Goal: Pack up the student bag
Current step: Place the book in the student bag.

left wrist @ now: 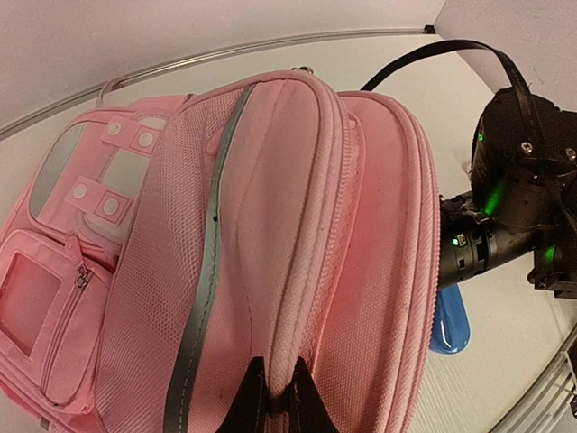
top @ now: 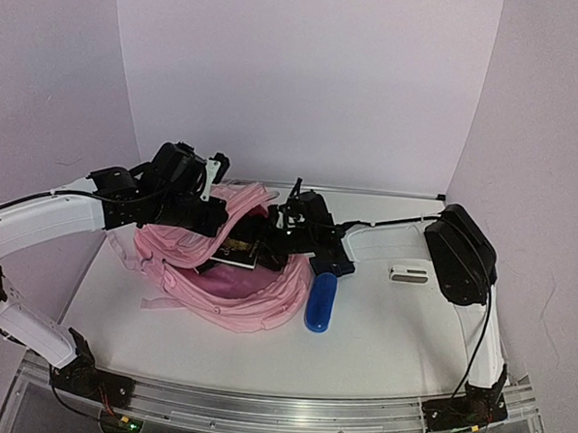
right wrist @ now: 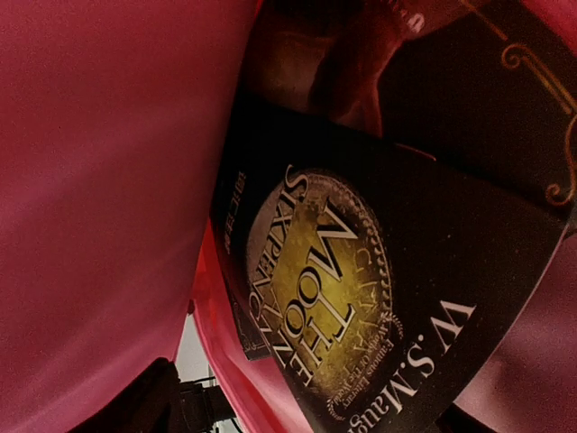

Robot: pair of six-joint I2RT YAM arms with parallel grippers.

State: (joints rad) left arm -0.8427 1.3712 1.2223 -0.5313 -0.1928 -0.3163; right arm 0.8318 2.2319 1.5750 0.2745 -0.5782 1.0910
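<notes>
The pink student bag (top: 235,289) lies on the table with its main opening facing right. My left gripper (top: 210,208) is shut on the bag's upper zip rim (left wrist: 311,225) and holds the opening up; its fingertips (left wrist: 255,397) pinch that ridge. My right gripper (top: 274,233) is at the mouth of the bag beside a black book (top: 235,253). In the right wrist view the book's cover (right wrist: 361,298), with a gold medallion, fills the frame inside the pink lining (right wrist: 99,180). My spread right fingers show at the bottom edge.
A blue oblong case (top: 320,303) lies on the table just right of the bag and also shows in the left wrist view (left wrist: 449,325). A small white object (top: 409,274) lies further right. My right arm (left wrist: 518,194) reaches in from the right. White walls close the back and sides.
</notes>
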